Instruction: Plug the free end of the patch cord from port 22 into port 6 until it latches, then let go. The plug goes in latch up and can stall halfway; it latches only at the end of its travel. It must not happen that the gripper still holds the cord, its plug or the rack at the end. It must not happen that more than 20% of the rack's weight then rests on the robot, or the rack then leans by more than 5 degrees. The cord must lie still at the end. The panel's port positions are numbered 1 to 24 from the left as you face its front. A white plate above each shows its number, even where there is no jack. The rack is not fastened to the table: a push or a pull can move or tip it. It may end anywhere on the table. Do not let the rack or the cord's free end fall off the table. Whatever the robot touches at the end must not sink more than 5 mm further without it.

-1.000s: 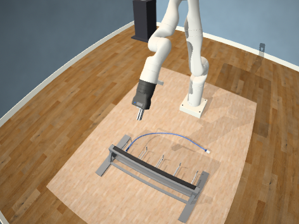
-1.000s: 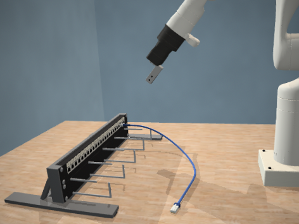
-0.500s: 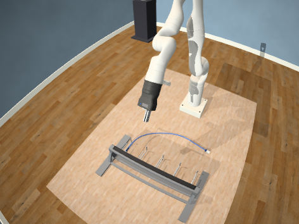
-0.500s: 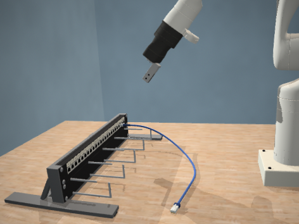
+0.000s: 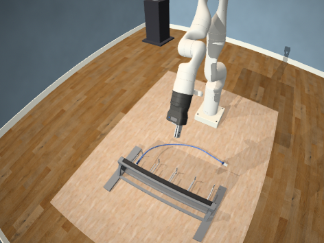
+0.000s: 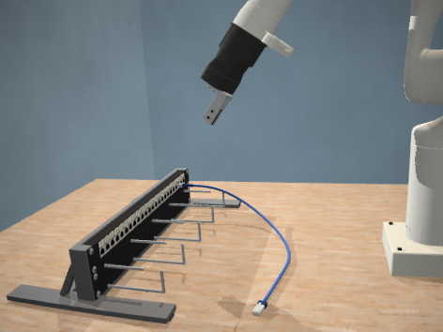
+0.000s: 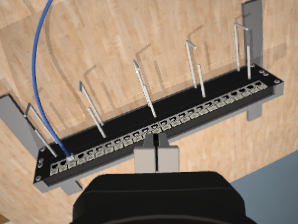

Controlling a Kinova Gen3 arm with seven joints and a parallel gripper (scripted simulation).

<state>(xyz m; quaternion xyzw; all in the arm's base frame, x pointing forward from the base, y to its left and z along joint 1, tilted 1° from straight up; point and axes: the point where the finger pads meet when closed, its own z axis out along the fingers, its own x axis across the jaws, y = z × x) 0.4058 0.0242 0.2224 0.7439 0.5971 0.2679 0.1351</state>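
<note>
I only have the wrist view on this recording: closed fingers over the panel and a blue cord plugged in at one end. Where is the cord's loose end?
Observer: The white plug lies on the table, out in front of the rack.
Operator: Is the gripper near it?
Observer: No. The gripper hangs high above the panel, shut and holding nothing.
Operator: Is the cord caught on the wire hooks?
Observer: The cord arcs beyond the hooks' tips in the top view; no snag shows.

Matt pale wood table (image 5: pixel 261 137), grey metal rack (image 6: pixel 84 263), glossy blue cord (image 6: pixel 282 234)
</note>
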